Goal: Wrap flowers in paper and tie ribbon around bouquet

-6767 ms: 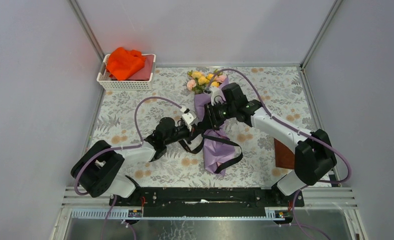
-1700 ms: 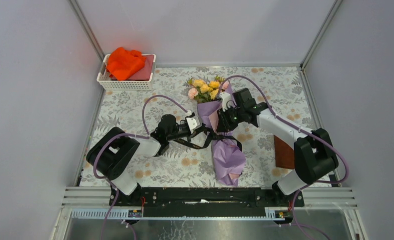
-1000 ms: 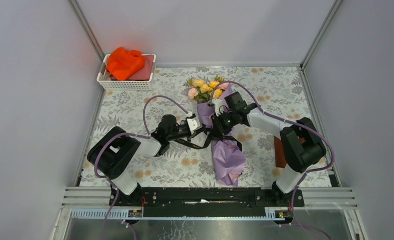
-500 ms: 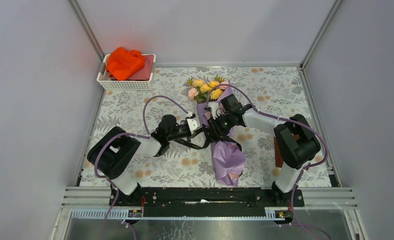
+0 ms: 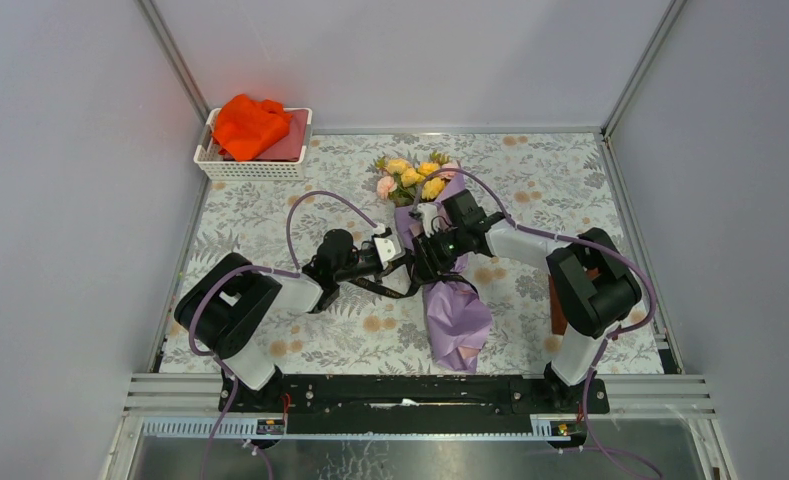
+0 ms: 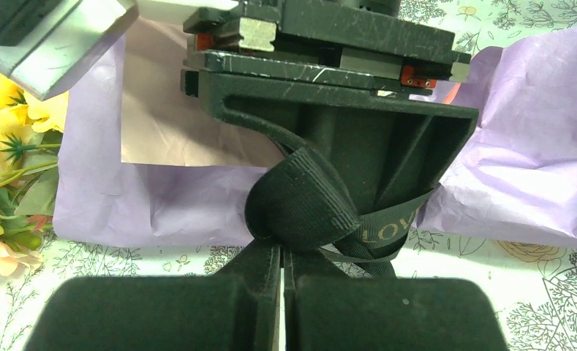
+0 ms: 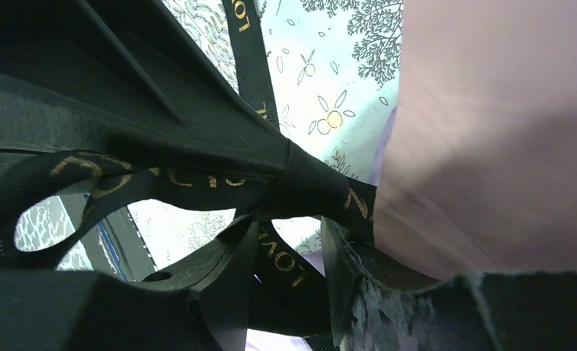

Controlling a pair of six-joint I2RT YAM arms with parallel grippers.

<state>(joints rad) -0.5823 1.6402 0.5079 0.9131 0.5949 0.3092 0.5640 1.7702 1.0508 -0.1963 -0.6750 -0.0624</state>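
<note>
The bouquet point(image 5: 448, 300) lies mid-table, a lavender paper point(image 6: 534, 146) cone with a pale pink layer point(image 7: 490, 131). The yellow and pink flowers point(image 5: 415, 180) point to the far side. The black ribbon point(image 5: 390, 290) with gold lettering crosses the cone's middle. My left gripper point(image 6: 281, 252) is shut on a folded loop of ribbon point(image 6: 300, 201) at the cone's left side. My right gripper point(image 7: 292, 252) sits right against it from the other side. Its jaws stand apart, and a ribbon strand point(image 7: 285, 263) runs loose between them.
A white basket point(image 5: 255, 168) with an orange cloth point(image 5: 248, 125) stands at the back left corner. A brown pad point(image 5: 556, 312) lies at the right, partly behind the right arm. Purple cables point(image 5: 315, 200) arc over both arms.
My right gripper's jaws have spread apart and no longer pinch the ribbon. The right arm has come down closer to the table. The left gripper and the bouquet have held still.
</note>
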